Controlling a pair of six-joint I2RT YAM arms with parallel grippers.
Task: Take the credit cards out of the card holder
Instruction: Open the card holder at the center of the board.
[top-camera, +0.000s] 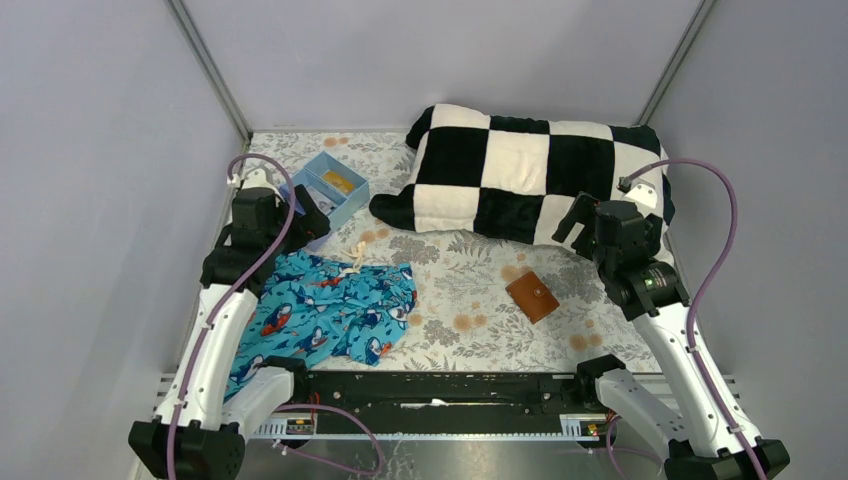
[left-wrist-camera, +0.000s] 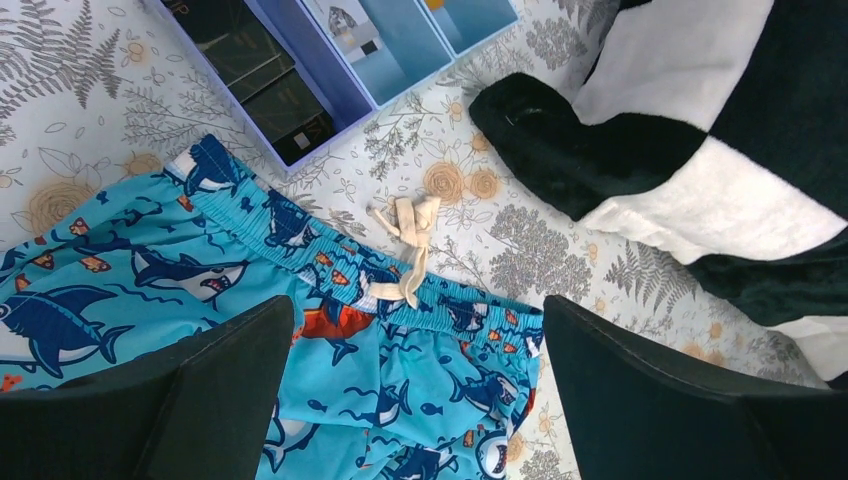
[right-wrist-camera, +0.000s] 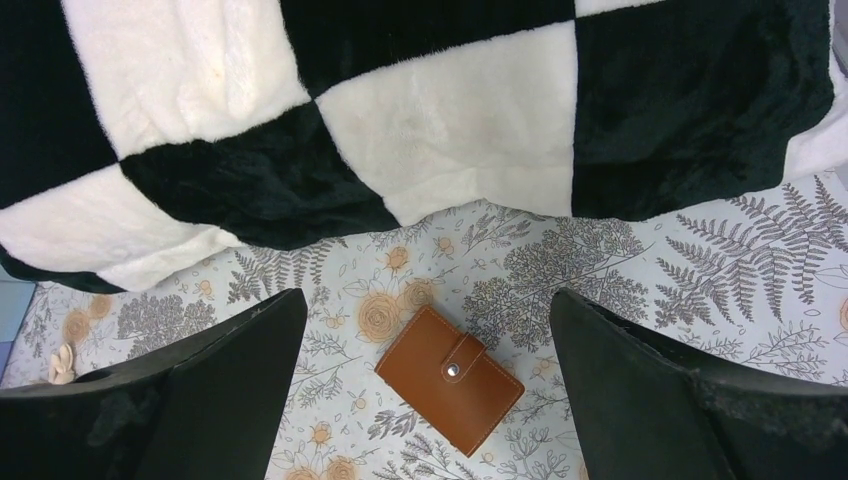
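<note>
From the top camera you see the card holder (top-camera: 532, 296) lying flat on the floral tablecloth (top-camera: 470, 270), right of centre. It sits in front of the black-and-white checkered cushion (top-camera: 520, 170) and near the right gripper (top-camera: 578, 225), which hangs at the cushion's near edge. The left gripper (top-camera: 310, 222) hovers beside the blue tray (top-camera: 350, 207), with the shark-print shorts (top-camera: 330, 310) spread out nearer the arm bases. This view is too distant to tell you how either pair of fingers stands. The left wrist camera settles that for its side: the fingers are spread wide and grip nothing, above the waistband of the shorts and its pale drawstring (left-wrist-camera: 405, 245). It also shows dark packets in one tray compartment, but the card holder is outside its frame. The right wrist camera gives you what the others cannot. The right fingers are parted wide and empty, and the card holder lies below and between them, folded shut, its tab fastened by a silver stud (right-wrist-camera: 455, 369), clear of the cushion.
</note>
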